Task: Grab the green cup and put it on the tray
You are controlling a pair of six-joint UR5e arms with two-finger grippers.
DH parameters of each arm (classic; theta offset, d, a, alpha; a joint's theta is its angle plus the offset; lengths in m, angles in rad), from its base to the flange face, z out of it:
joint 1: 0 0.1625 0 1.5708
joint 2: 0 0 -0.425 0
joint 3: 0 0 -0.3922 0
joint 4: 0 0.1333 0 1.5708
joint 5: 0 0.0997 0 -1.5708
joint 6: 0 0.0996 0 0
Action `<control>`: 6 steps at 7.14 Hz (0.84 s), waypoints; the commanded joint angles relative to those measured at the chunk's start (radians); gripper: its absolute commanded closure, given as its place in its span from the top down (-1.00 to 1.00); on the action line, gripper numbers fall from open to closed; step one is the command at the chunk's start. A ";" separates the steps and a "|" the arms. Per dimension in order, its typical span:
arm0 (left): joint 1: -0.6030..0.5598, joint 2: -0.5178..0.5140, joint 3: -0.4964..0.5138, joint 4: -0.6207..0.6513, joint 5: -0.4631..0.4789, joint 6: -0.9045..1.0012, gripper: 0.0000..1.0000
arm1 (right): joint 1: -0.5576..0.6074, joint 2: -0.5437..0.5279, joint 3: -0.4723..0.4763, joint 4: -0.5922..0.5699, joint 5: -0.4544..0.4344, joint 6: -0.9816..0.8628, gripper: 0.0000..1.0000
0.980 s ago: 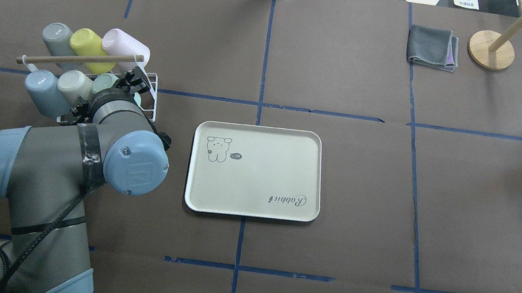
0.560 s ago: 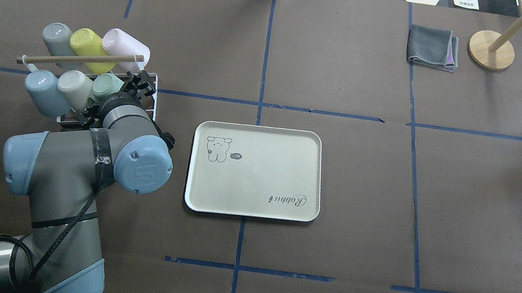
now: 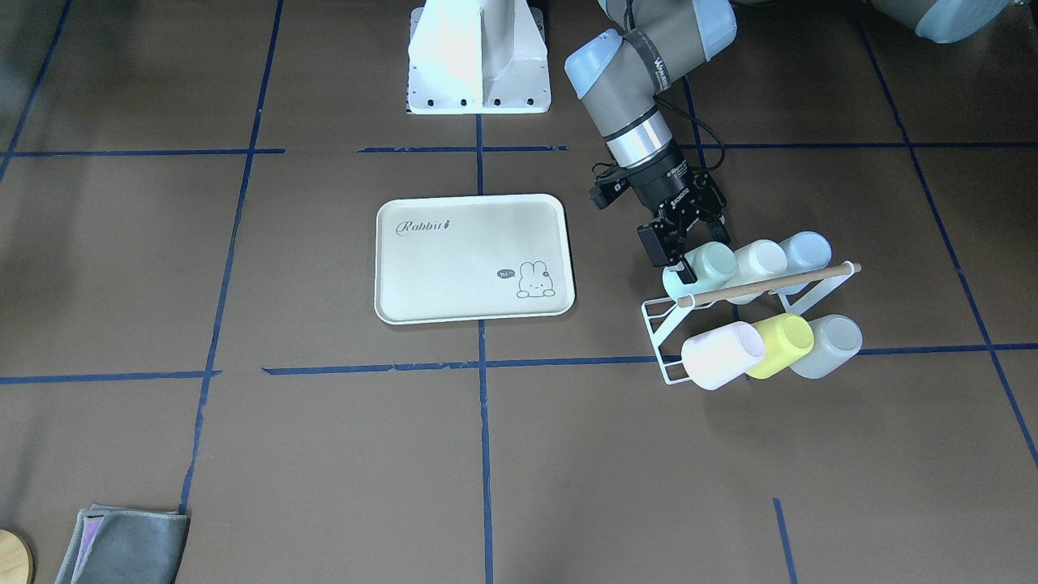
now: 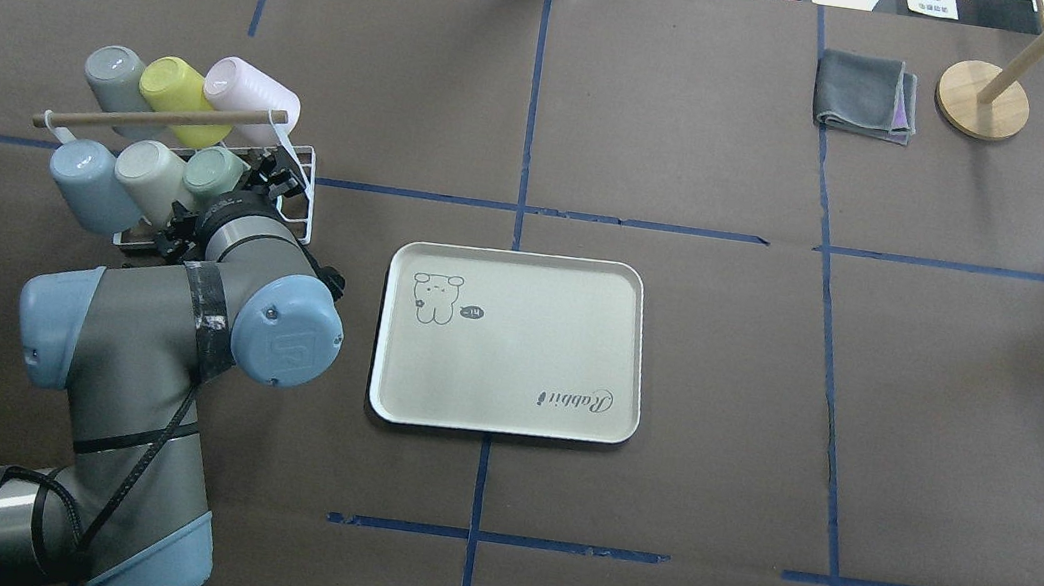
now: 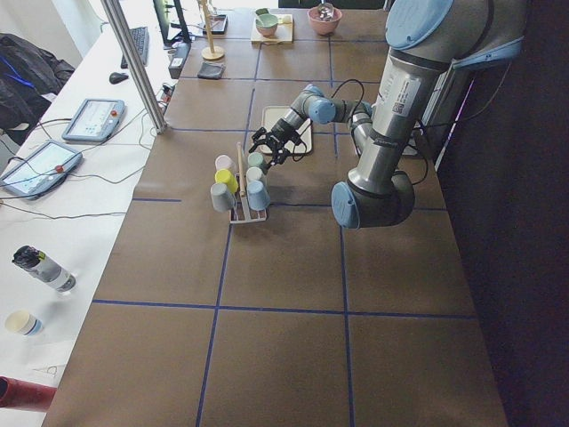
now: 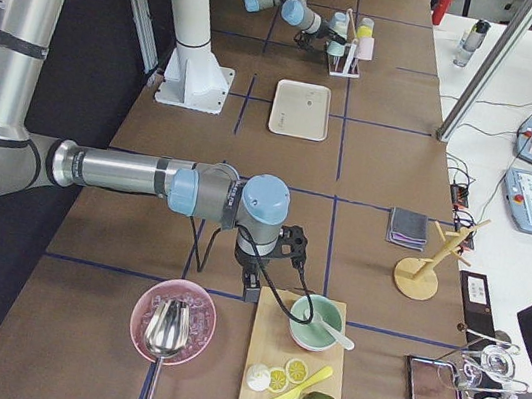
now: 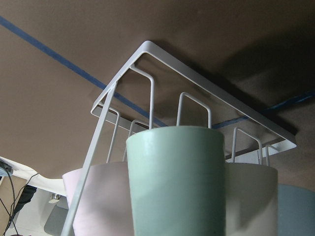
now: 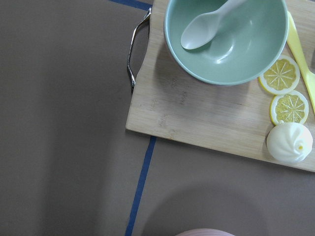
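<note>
The green cup [image 3: 712, 263] sits upside down on the near row of a white wire rack [image 3: 658, 341], at the end nearest the tray. It also shows from overhead [image 4: 213, 170] and fills the left wrist view [image 7: 177, 182]. My left gripper [image 3: 701, 255] is at the cup with its jaws open on either side of it; from overhead it [image 4: 268, 174] is just right of the cup. The cream tray [image 3: 470, 259] with the "Rabbit" print lies flat and bare at the table's middle [image 4: 514, 353]. My right gripper [image 6: 271, 266] hangs far off by a cutting board; it is open.
The rack holds a cream cup [image 3: 758, 258] and a blue cup [image 3: 807, 248] beside the green one, and pink [image 3: 722, 354], yellow [image 3: 780, 344] and grey [image 3: 829, 344] cups in the other row under a wooden rod [image 3: 770, 282]. A green bowl [image 8: 226, 39] sits on a board [image 8: 197, 113].
My left arm's elbow has swung to the right and the gripper has shifted slightly at the green cup. The cup still sits on the rack.
</note>
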 commanded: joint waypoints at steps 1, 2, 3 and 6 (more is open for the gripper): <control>-0.001 0.000 0.073 -0.096 0.002 -0.005 1.00 | 0.002 0.000 0.000 0.000 0.000 0.000 1.00; 0.000 0.000 0.084 -0.103 0.002 -0.007 1.00 | 0.002 0.000 0.000 0.000 0.000 0.000 1.00; -0.001 0.000 0.089 -0.104 0.002 -0.008 1.00 | 0.000 0.000 0.000 0.000 0.000 -0.001 1.00; 0.001 0.000 0.118 -0.146 0.002 -0.027 0.90 | 0.000 0.000 0.000 0.000 0.000 -0.001 1.00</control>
